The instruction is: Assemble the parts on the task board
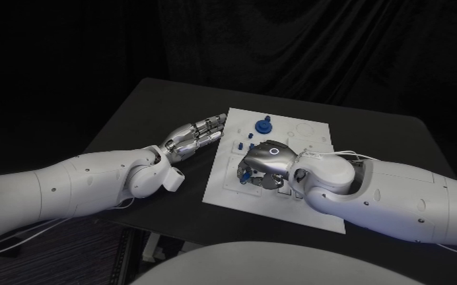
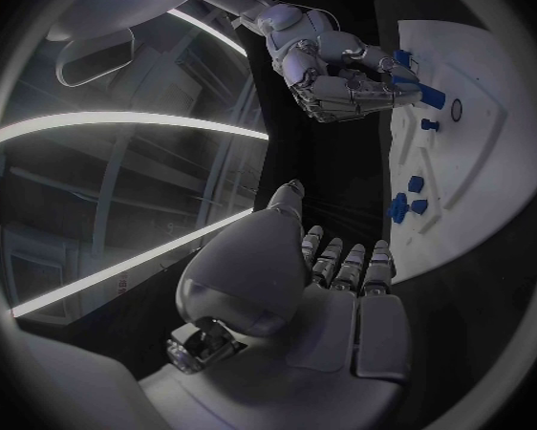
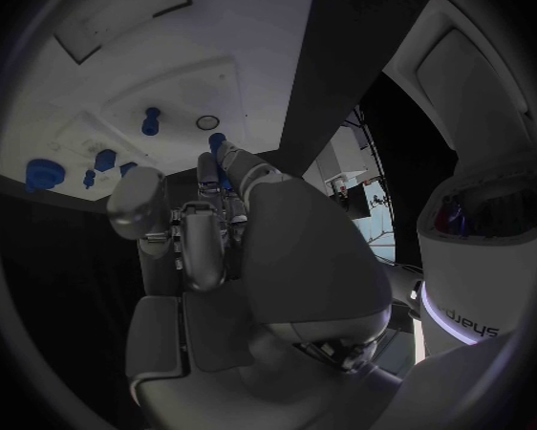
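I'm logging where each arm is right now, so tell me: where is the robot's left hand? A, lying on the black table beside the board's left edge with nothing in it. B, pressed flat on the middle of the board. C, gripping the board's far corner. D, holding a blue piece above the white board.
A: the left hand lies with straight fingers on the black table beside the white board, holding nothing.
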Motion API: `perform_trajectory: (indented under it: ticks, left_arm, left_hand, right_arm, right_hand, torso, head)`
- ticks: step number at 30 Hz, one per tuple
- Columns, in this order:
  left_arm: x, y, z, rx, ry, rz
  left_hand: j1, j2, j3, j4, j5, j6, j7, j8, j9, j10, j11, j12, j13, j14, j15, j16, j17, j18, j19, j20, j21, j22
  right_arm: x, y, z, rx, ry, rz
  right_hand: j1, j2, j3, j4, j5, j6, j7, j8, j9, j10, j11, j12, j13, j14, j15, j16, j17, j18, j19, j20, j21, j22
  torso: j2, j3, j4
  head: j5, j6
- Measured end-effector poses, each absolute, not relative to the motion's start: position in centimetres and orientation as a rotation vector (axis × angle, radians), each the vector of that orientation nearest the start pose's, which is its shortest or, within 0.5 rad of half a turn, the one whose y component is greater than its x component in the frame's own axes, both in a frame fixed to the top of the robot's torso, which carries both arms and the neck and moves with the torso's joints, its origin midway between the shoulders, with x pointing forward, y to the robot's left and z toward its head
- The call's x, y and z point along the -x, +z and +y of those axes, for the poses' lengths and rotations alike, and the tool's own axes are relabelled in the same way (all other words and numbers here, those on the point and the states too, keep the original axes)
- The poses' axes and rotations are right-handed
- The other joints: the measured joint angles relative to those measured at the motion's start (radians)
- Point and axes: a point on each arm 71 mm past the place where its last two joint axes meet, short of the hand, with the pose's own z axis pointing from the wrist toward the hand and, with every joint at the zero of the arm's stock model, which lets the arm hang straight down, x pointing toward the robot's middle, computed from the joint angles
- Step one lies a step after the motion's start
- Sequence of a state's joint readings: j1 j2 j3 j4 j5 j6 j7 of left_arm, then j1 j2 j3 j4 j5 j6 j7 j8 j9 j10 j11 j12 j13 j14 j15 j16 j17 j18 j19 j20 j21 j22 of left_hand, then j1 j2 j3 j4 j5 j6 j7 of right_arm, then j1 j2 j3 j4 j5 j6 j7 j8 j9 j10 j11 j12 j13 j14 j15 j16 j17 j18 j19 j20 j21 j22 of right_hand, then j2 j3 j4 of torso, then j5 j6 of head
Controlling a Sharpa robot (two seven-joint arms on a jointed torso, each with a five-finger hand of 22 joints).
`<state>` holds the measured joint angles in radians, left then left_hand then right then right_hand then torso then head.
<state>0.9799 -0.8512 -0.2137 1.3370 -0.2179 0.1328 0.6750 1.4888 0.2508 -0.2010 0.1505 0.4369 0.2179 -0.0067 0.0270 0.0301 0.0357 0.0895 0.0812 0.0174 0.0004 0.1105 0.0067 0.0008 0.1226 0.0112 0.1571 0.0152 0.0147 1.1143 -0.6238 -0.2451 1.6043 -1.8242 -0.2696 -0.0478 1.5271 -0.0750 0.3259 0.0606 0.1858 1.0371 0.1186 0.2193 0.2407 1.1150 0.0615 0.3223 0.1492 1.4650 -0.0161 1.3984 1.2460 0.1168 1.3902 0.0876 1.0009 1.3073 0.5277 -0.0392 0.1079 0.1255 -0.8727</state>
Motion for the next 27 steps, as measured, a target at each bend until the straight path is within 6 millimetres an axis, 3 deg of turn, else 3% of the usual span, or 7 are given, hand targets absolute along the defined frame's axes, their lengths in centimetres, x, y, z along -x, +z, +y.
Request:
perform_trajectory:
  ticks: [12,27]
  left_arm:
    - [-41.5,-33.2,24.4,0.964,-1.778,1.711]
    - [-41.6,-33.4,24.3,0.965,-1.778,1.713]
  left_hand:
    - [0.0,0.0,0.0,0.0,-0.001,-0.003,0.003,0.0,0.0,0.0,0.0,0.0,0.0,0.0,0.0,0.0,0.0,0.0,0.0,0.0,0.0,0.0]
    - [0.0,0.0,0.0,0.0,-0.005,-0.003,0.003,0.0,0.0,0.0,0.0,0.0,0.0,-0.002,0.003,0.0,0.001,0.001,0.0,0.0,0.0,0.0]
  right_arm:
    - [-38.4,-27.9,-5.3,0.875,0.811,1.67]
    - [-38.4,-28.3,-5.4,0.929,0.75,1.691]
  right_hand:
    - [0.0,0.0,0.005,0.0,0.0,0.0,0.0,-0.005,0.0,0.005,-0.002,-0.005,-0.001,0.0,0.0,-0.004,-0.007,0.0,0.0,0.0,-0.006,0.0]
    - [-0.005,-0.006,0.018,-0.013,0.019,0.007,-0.007,-0.004,0.008,0.016,-0.006,-0.021,0.002,0.0,0.0,-0.009,-0.013,0.0,-0.011,-0.004,-0.014,0.0]
  torso:
    - [0.0,-0.0009,0.0023]
    - [-0.001,-0.0012,0.0028]
  head:
    - [0.007,0.0]
    - [0.009,0.0]
